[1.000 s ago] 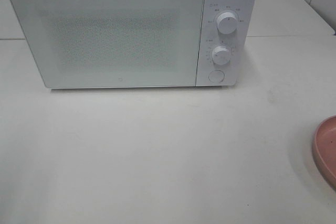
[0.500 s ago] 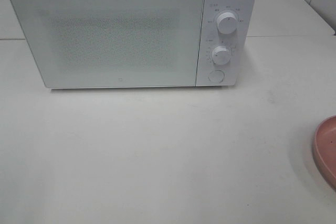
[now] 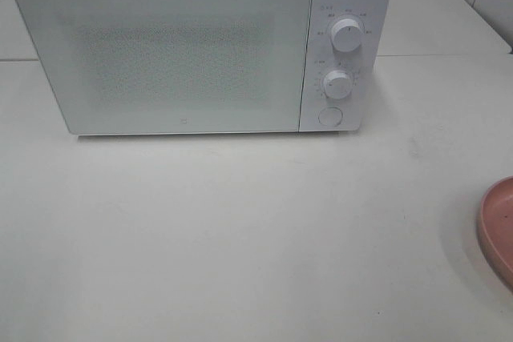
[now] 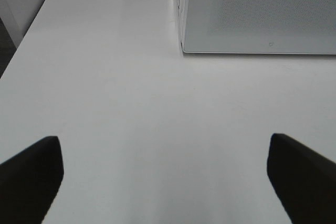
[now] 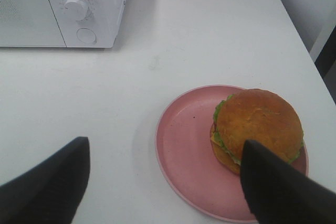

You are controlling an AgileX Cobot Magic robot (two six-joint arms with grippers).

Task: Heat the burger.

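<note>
While the microwave (image 3: 200, 46) sits shut at the back of the table (image 3: 240, 238), the burger (image 5: 257, 129) rests on the pink plate (image 5: 184, 150) at the right edge. Right gripper (image 5: 163, 187) hovers to the left of the plate, fingers spread, holding nothing. Left gripper (image 4: 165, 177) hangs over bare table, fingers wide apart.

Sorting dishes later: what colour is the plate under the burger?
Pink plate, clearest in the right wrist view.

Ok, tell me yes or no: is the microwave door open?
No, in the exterior high view the microwave has its door shut flush against the front beside the control knobs.
</note>
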